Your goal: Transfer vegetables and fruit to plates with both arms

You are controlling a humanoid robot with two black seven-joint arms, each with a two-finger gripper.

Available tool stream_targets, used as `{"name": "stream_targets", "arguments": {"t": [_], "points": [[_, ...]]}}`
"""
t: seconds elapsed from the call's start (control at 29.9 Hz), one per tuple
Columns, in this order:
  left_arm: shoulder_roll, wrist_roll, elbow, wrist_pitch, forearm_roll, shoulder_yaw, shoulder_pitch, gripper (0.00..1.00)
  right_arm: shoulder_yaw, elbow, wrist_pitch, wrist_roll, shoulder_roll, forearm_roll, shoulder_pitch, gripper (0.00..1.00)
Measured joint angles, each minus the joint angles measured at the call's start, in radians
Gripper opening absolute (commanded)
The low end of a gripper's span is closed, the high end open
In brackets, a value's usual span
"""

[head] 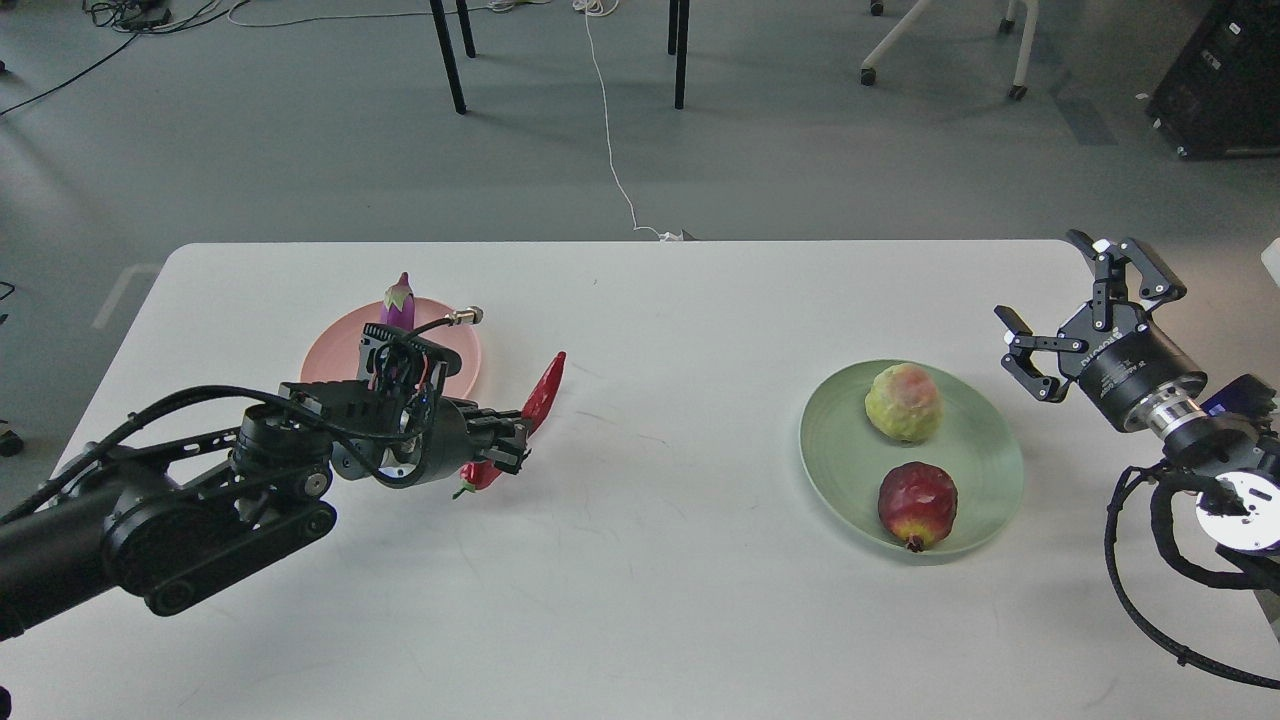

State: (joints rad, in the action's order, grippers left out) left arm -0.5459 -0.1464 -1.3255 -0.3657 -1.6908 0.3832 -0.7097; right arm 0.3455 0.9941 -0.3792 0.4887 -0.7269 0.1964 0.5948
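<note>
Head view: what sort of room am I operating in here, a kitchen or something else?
Probably a lab or office workspace, not a kitchen: a plain white table on grey floor, loose cables trailing across it, and a wheeled chair base behind. The produce sits on plates as props.

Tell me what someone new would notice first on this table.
Probably the left gripper, closed on a red chili pepper just right of the pink plate, where an eggplant lies. On the right, the green plate holds two fruits, and the open right gripper hangs beside it.
</note>
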Motion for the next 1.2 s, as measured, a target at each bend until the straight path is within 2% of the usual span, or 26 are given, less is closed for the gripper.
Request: {"name": "stream_targets", "arguments": {"t": [0.2,0.37,0.53,0.67,0.77,0.84,0.97,1.0,1.14,1.2], "points": [[-0.108,-0.014,0.013,0.004,0.138,0.046,-0.033,0.11,0.0,0.0,-0.001,0.0,0.0,0.0,0.0,0.99],[-0.211,-0.002,0.063,0.008,0.21,0.045,-0.038,0.12,0.0,0.001,0.0,0.0,0.004,0.0,0.0,0.99],[-0.244,0.026,0.136,0.012,0.223,0.042,-0.037,0.16,-0.002,0.0,0.0,0.0,0.006,0.0,-0.001,0.99],[-0.239,0.033,0.195,0.017,0.224,0.042,-0.032,0.3,-0.003,0.001,0.0,0.0,0.007,0.0,-0.001,0.99],[-0.235,0.034,0.218,0.023,0.226,0.042,-0.03,0.53,-0.003,0.001,0.0,0.0,0.007,0.0,0.0,0.99],[-0.233,0.034,0.225,0.025,0.232,0.042,-0.029,0.62,-0.003,0.0,0.0,0.0,0.007,0.0,0.0,0.99],[-0.233,0.035,0.227,0.027,0.24,0.039,-0.028,0.87,-0.003,0.001,0.0,0.0,0.006,0.0,0.0,0.99],[-0.233,0.036,0.227,0.028,0.241,0.04,-0.028,0.98,-0.002,0.001,0.0,0.0,0.006,0.0,0.0,0.99],[-0.226,0.047,0.223,0.078,0.269,0.058,-0.037,0.99,-0.001,0.005,0.0,0.0,0.005,-0.001,0.006,0.99],[-0.208,0.082,0.21,0.121,0.337,0.091,-0.039,0.99,0.0,0.006,0.0,0.0,0.005,-0.001,0.014,0.99]]}}
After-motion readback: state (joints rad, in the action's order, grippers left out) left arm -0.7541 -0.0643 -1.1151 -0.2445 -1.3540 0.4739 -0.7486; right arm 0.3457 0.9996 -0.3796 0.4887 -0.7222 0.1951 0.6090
